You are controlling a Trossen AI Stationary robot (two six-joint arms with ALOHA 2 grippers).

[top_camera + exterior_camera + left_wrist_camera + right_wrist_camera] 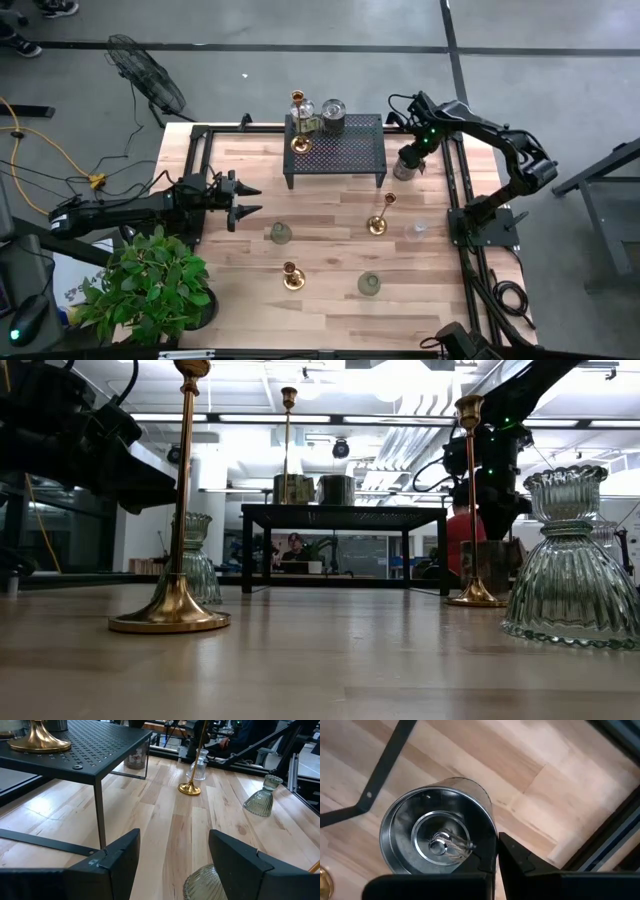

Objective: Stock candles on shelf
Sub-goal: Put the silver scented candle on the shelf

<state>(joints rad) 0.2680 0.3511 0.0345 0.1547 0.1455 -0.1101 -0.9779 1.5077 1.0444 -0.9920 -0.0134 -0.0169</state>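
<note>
The grey jar candle (437, 840) sits pinched by its rim in the closed jaws of the right gripper (410, 165), just off the right end of the shelf (345, 150), whose mesh top already carries a brass candlestick (299, 120) and two jars at its far left. To seat it well, I would keep the jar level, lift it clear of the shelf edge, and set it on open mesh apart from those pieces. The left gripper (240, 200) waits over the bench (330, 260) with jaws open and empty, while other candles stand unstocked there.
</note>
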